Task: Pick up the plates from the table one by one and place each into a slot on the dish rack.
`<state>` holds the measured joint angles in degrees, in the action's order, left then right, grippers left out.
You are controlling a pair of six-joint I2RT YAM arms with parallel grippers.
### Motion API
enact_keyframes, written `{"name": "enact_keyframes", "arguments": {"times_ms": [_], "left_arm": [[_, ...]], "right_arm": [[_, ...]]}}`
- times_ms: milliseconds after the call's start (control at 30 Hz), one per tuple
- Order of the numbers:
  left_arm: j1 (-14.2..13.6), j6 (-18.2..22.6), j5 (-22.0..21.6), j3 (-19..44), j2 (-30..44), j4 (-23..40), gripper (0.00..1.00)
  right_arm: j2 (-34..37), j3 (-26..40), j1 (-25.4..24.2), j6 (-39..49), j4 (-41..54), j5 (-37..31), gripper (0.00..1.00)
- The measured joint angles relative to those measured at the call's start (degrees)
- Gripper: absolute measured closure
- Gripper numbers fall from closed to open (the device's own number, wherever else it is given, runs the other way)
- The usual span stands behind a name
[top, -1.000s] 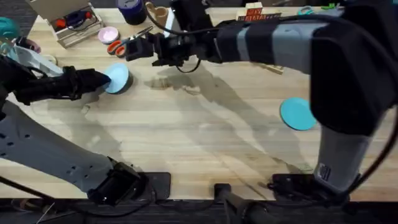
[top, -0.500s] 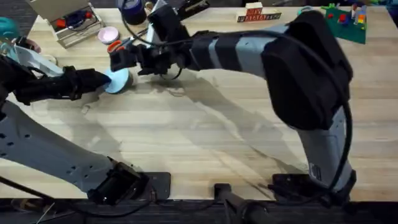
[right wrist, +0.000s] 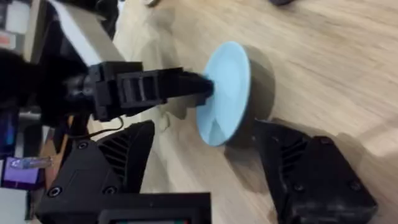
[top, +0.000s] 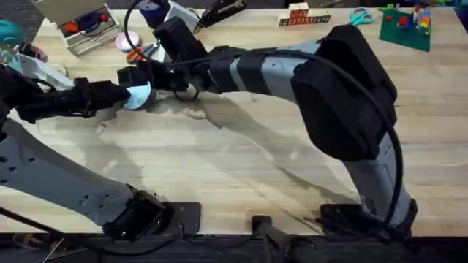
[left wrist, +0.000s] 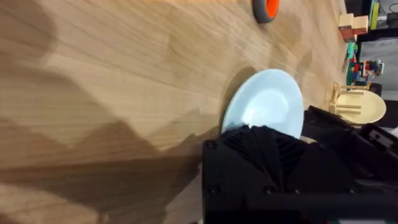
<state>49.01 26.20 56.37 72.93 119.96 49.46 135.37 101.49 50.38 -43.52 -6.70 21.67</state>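
Pale sky-blue and smooth, the plate (top: 138, 94) is a thin round plastic disc held on edge above the table (top: 241, 168), a grained surface of light wooden planks. Seen from overhead, the left gripper (top: 123, 93) meets the plate's rim on its left side, its black fingers closed on that edge, while the right gripper (top: 134, 76) reaches across from the other arm and hovers just beyond the plate. The right wrist view adds what the overhead view hides: the disc stands nearly edge-on, the left gripper's ribbed black fingertip (right wrist: 186, 84) pinches its rim, and the right gripper's own two blocky fingers (right wrist: 314, 171) are spread wide apart on either side of the plate (right wrist: 225, 93), gripping nothing. The left wrist view shows the plate's (left wrist: 266, 106) face instead, a shallow dish with a raised rim and a soft sheen, sitting against the left gripper's dark finger housing. Beyond the plate in that view stands a pale wooden dish rack with a round cream-coloured plate at its pegs.
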Motion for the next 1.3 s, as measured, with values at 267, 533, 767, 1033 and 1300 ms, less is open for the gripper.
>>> {"name": "enact_keyframes", "arguments": {"times_ms": [267, 533, 767, 1033, 1300], "left_arm": [[0.0, 0.0, -0.01, 0.0, 0.0, -0.01, 0.961], [0.0, 0.01, -0.01, 0.0, 0.0, 0.01, 0.96], [0.0, 0.0, -0.01, 0.0, 0.0, -0.01, 0.96], [0.29, 0.0, 0.43, 0.07, 0.0, -0.01, 0.96], [0.33, 0.0, 0.45, 0.07, -0.01, -0.01, 0.96]], "right_arm": [[1.68, 0.37, 0.38, -1.52, -0.39, -3.58, 0.074], [4.85, 5.46, 1.12, -3.2, -0.92, -4.37, 0.12], [6.25, 6.68, 1.99, -3.65, -0.42, -4.57, 0.378], [6.25, 6.73, 1.61, -4.15, 0.31, -5.93, 0.941], [6.27, 6.73, 1.61, -4.3, 0.26, -6.76, 0.971]]}}
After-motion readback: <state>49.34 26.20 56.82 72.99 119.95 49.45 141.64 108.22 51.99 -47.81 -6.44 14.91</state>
